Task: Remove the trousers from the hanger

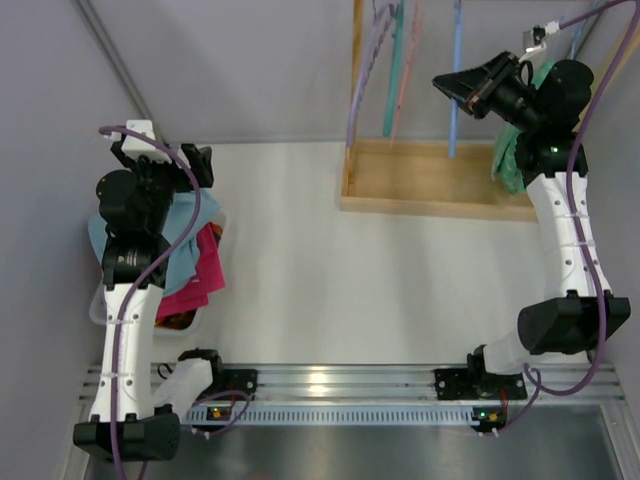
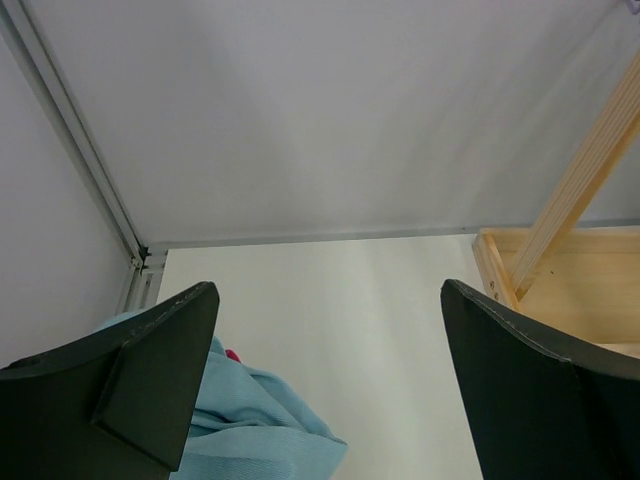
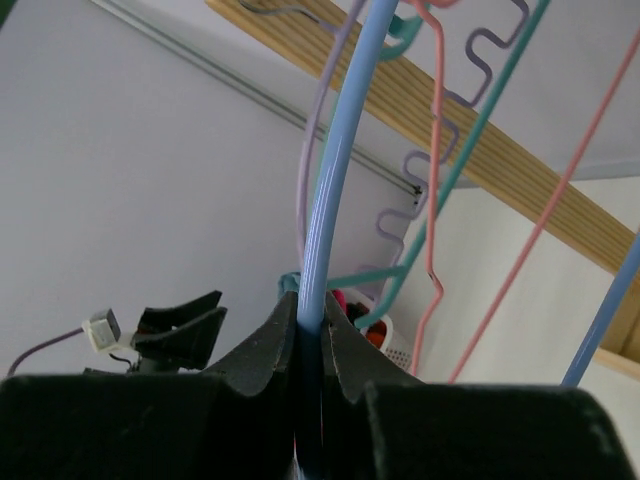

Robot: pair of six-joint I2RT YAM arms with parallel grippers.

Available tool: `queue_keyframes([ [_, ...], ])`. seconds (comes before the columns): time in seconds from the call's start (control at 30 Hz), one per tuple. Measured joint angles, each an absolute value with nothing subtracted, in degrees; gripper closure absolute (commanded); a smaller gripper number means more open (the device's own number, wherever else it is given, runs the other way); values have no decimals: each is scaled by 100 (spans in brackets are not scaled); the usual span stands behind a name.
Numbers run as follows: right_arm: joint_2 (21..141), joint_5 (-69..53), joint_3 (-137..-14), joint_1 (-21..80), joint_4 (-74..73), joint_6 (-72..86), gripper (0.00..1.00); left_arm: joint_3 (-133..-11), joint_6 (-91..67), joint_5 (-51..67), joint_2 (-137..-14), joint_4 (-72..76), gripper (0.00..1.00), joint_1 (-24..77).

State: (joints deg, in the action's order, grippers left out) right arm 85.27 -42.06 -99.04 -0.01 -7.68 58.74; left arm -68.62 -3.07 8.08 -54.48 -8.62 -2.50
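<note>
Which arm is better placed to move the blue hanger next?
Right. The right gripper is shut on the blue hanger at the wooden rack; the left gripper is open, over the light blue cloth.

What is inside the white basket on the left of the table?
A light blue cloth lies on top, with a pink garment beneath it. The left arm covers the middle of the basket, so deeper items can be seen only at the edges.

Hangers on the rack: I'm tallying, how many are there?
4: purple, teal and pink together at the rack's left, blue further right, clamped by the right gripper. Others may be hidden.
</note>
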Motion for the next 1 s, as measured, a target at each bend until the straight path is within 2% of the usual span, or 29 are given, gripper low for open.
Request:
queue_keyframes([
  [0.23,8930,-3868,-10626,134,-652,6329,100,-6862,-338,786,-5374,-923,1,-161],
  [0.63,9413,-3701,-10427,139,-314,6672,100,-6956,-333,797,-5658,-1402,1,-117],
  [0.83,9227,-3712,-9821,139,178,6681,76,-7369,-305,819,-6114,-1855,1,27],
  [0.9,9115,-3712,-9553,137,246,6672,65,-7717,-290,816,-6525,-2093,1,185],
  [0.93,9059,-3719,-9430,137,239,6659,53,-7843,-287,821,-6711,-2185,1,252],
  [0.97,9000,-3726,-9321,134,226,6652,46,-7959,-285,834,-6904,-2307,1,309],
  [1.0,8943,-3739,-9196,128,207,6615,43,-8049,-285,851,-7085,-2432,1,353],
])
